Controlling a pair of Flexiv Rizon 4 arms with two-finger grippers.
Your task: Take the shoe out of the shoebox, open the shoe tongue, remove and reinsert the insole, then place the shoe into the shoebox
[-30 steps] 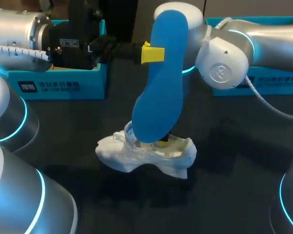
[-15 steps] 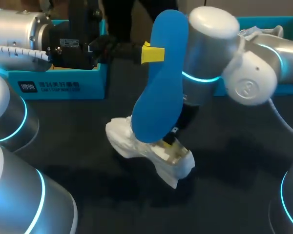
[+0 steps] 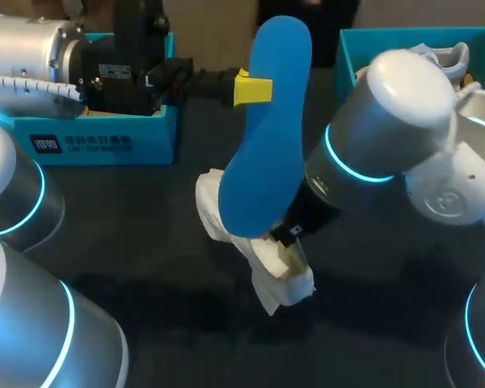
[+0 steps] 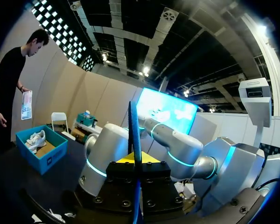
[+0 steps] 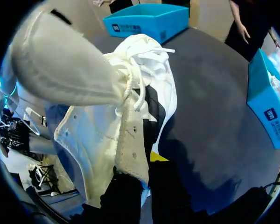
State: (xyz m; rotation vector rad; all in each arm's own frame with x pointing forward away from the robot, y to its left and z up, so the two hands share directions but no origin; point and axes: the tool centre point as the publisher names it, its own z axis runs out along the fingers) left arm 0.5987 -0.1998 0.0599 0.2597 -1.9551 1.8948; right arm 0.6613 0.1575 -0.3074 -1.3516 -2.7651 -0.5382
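Two silver-grey robot arms, left arm and right arm, with rounded joints ringed in glowing cyan. Ribbed white cable on the left. Black, screw-studded wrist block.

The insole is held upright in the left claw, above the shoe at mid-surface. One shoebox is set behind it to the left, and a second box behind to the right.

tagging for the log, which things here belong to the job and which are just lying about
Job: white shoe, in right gripper; blue insole, in left gripper; left blue box or right blue box, unclear which.
Lying about: second shoe in right blue box.
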